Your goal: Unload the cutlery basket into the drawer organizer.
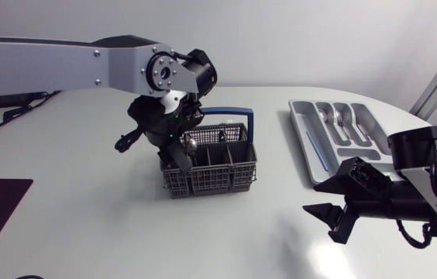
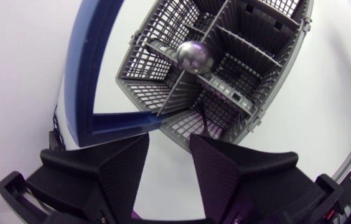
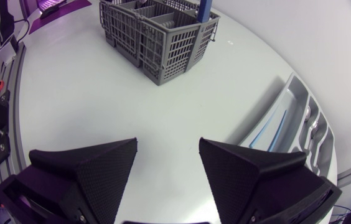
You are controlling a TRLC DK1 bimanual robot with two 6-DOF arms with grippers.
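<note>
The grey wire cutlery basket [image 1: 211, 167] with a blue handle [image 1: 238, 116] stands mid-table. A metal spoon [image 2: 194, 57] stands bowl-up in one of its compartments, also visible from above as the spoon [image 1: 191, 146]. My left gripper [image 1: 177, 157] hangs over the basket's left end. In the left wrist view, the left gripper [image 2: 168, 171] is open with nothing between its fingers, and the spoon lies ahead of it. The grey drawer organizer [image 1: 302, 128] lies at the far right and holds forks [image 1: 341, 118]. My right gripper [image 1: 332, 223] stands open and empty near the front right.
A thin blue-handled item [image 1: 316, 147] lies in the organizer's long slot. In the right wrist view, the basket [image 3: 157, 37] is far ahead of the right gripper [image 3: 168, 168] and the organizer [image 3: 290, 99] lies off to one side. Bare white table lies between them.
</note>
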